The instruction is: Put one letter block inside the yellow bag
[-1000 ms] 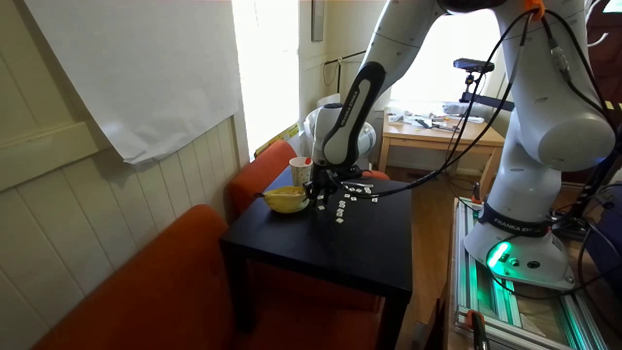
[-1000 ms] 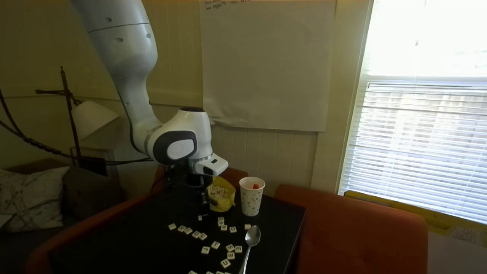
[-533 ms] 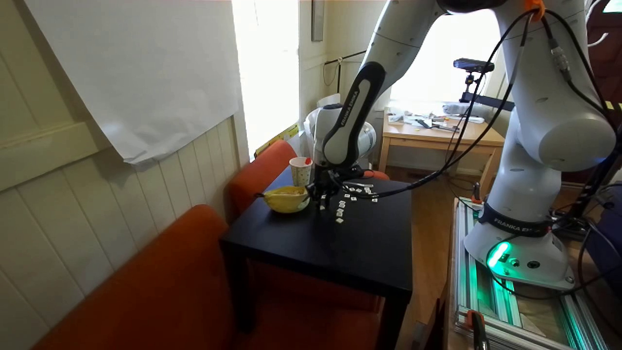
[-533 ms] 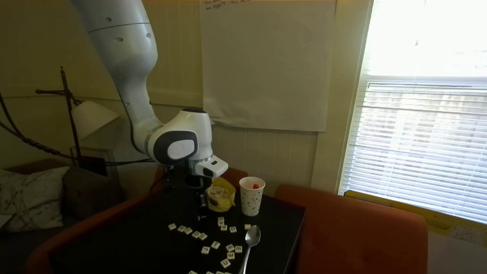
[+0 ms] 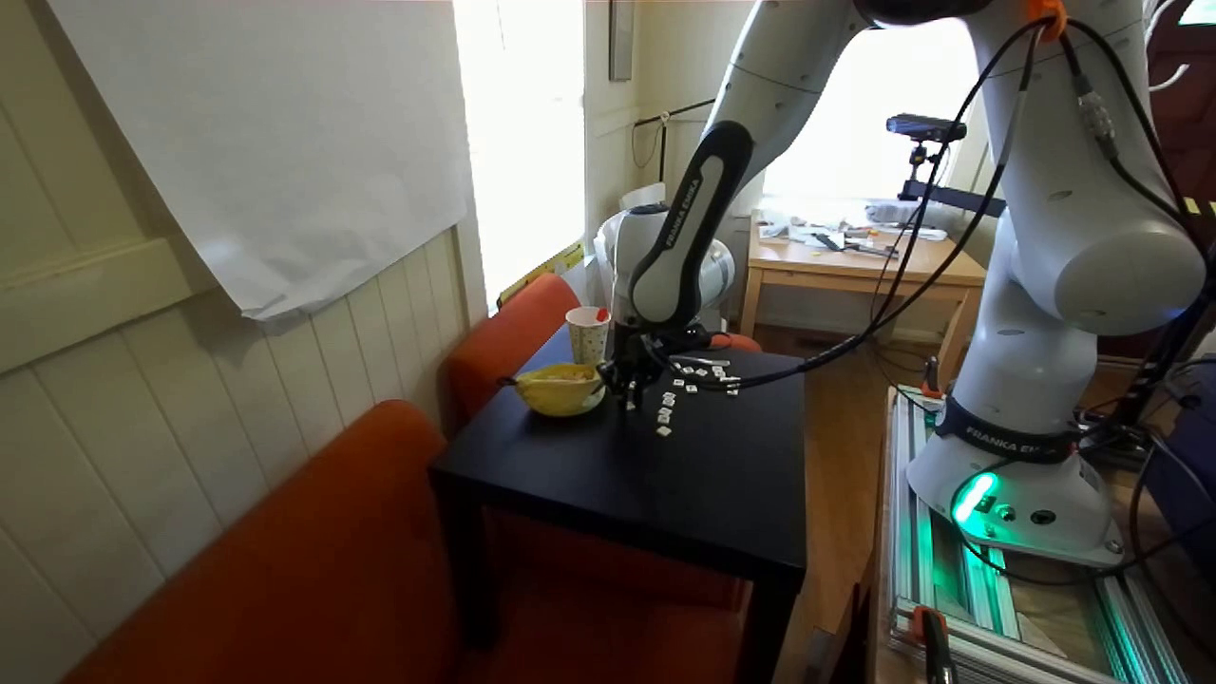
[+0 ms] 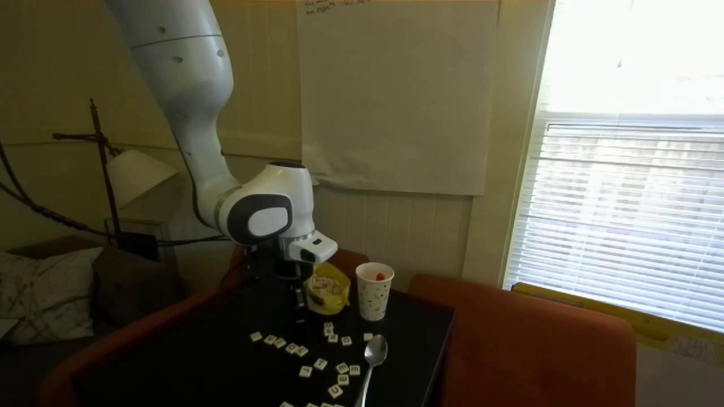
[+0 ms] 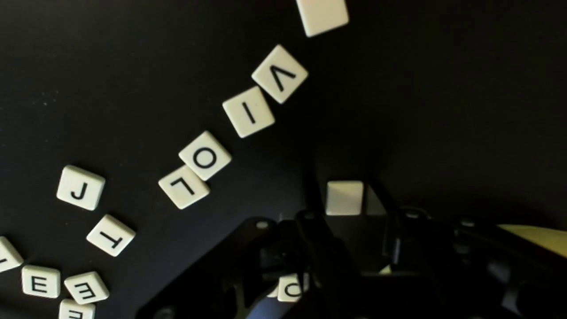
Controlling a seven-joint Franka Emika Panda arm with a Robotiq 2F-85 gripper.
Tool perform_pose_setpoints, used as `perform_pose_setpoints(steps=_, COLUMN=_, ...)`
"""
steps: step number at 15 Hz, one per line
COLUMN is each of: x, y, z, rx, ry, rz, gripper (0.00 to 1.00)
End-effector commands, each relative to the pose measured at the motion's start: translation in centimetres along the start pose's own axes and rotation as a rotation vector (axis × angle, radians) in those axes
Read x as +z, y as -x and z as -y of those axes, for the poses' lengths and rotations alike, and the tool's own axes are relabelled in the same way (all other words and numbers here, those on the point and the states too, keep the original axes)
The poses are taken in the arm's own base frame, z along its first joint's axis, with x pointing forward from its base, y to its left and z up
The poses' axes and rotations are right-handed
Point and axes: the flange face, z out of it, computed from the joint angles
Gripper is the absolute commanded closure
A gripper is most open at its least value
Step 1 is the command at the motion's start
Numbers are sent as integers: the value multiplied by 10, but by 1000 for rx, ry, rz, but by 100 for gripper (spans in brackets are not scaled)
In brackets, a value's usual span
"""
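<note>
The yellow bag [image 5: 560, 399] sits on the black table and holds several white blocks; it also shows in an exterior view [image 6: 328, 305], and its edge shows in the wrist view [image 7: 538, 237]. My gripper [image 7: 341, 186] points down at the table beside the bag, with a finger on each side of a blank-topped white block [image 7: 344, 198]. The fingers look apart, with a narrow gap at the block's sides. That block shows as a small white patch in an exterior view [image 5: 631, 406]. Several letter blocks, such as the V block [image 7: 280, 74], lie on the table.
A patterned paper cup [image 6: 374, 294] with a red item inside stands beside the bag. A spoon [image 6: 375, 353] lies by the letter blocks. The black table [image 5: 570, 475] has orange chairs [image 5: 380, 494] around it.
My gripper has shifted slightly, away from the bag, and settled around the blank block. In an exterior view that block is now hidden by the fingers. The bag has not visibly moved.
</note>
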Motion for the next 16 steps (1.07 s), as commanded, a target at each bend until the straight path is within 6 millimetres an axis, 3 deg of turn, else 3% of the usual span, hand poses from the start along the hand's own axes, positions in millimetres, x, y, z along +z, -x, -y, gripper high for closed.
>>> perform_pose_setpoints(steps=1, x=5, y=-3, z=4, rx=-13, ry=4, rz=7, gripper=97)
perform_pose_setpoints(steps=5, x=-8, y=-5, z=7, rx=-15, ry=1, rz=-10, gripper=95)
perform_pose_setpoints(steps=9, x=-62, y=-8, z=9, rx=-22, ry=-37, rz=-46, gripper=95)
perform_pose_setpoints(steps=12, x=-90, y=-20, z=18, rx=-22, ry=-76, rz=-90, gripper=95)
perform_pose_setpoints(steps=16, x=-92, y=-23, z=37, rx=-41, ry=-114, rz=-149, gripper=95)
